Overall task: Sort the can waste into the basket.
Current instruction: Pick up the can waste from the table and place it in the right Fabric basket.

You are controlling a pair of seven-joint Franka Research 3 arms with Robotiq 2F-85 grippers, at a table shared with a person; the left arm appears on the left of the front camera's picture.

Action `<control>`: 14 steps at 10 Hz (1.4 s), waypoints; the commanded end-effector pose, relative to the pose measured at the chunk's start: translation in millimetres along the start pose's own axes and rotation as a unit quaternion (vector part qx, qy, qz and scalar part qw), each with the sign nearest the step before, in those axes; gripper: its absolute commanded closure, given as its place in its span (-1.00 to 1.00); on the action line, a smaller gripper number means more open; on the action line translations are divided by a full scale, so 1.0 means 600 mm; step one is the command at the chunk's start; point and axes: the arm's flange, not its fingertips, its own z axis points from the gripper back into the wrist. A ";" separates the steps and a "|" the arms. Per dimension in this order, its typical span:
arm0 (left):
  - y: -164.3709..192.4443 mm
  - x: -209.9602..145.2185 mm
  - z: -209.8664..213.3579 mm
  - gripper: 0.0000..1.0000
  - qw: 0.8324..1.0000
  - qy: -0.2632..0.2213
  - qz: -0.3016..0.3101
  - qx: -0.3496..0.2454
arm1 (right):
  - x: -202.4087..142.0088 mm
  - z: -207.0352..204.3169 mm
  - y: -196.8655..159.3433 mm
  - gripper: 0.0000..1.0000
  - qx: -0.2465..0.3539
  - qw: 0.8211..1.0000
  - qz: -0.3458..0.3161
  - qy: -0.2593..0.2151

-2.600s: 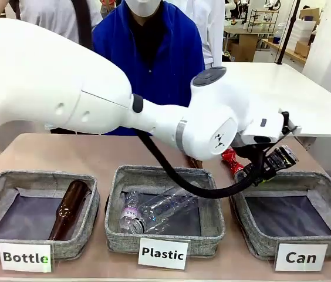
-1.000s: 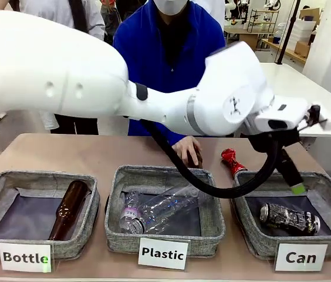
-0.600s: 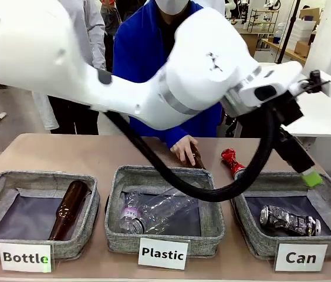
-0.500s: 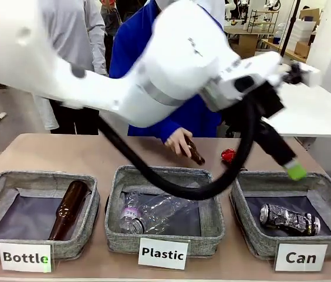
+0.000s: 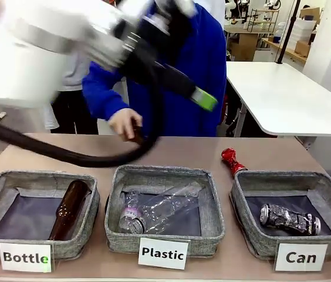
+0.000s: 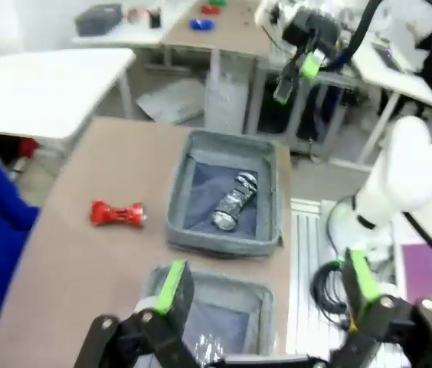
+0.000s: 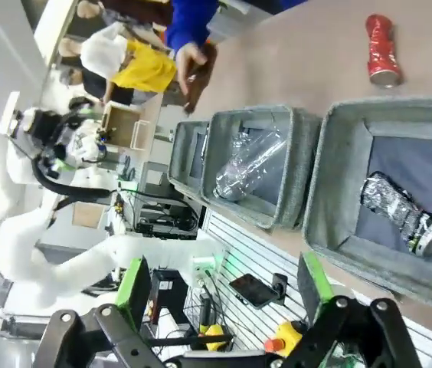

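A crushed silver can lies inside the grey "Can" basket at the front right. A crushed red can lies on the table just behind that basket's far left corner. My left arm is blurred high at the upper left, one green fingertip pointing right. In the left wrist view my left gripper stands open and empty, high above the basket, the silver can and the red can. My right gripper is open and empty, well away from the basket.
A "Plastic" basket holds a clear bottle. A "Bottle" basket holds a brown bottle. A person's hand holds another brown bottle over the table's far side.
My left arm has swung up and to the left, away from the "Can" basket, leaving the silver can in it. The person's hand lifted a brown bottle and moved left.
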 end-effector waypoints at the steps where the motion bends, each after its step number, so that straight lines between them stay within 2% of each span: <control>1: -0.036 -0.054 0.009 -1.00 0.999 0.025 -0.027 0.015 | -0.022 0.033 -0.016 -1.00 -0.005 1.000 -0.005 0.002; 3: 0.003 -0.022 -0.125 -1.00 0.994 0.101 -0.026 -0.033 | -0.022 0.033 -0.016 -1.00 -0.005 1.000 -0.005 0.002; 5: 0.012 -0.010 -0.255 -1.00 0.985 0.163 -0.037 -0.032 | -0.022 0.033 -0.016 -1.00 -0.005 1.000 -0.005 0.002; 6: 0.013 -0.004 -0.287 -1.00 0.984 0.173 -0.043 -0.009 | -0.022 0.033 -0.016 -1.00 -0.005 1.000 -0.005 0.002; 7: 0.027 -0.002 -0.302 -1.00 0.980 0.194 -0.043 -0.013 | -0.022 0.033 -0.016 -1.00 -0.005 1.000 -0.005 0.002; 10: 0.050 -0.008 -0.327 -1.00 0.977 0.214 -0.017 -0.012 | -0.022 0.033 -0.016 -1.00 -0.005 1.000 -0.005 0.002; 14: 0.055 -0.014 -0.299 -1.00 0.980 0.201 -0.010 -0.010 | -0.022 0.033 -0.016 -1.00 -0.005 1.000 -0.005 0.002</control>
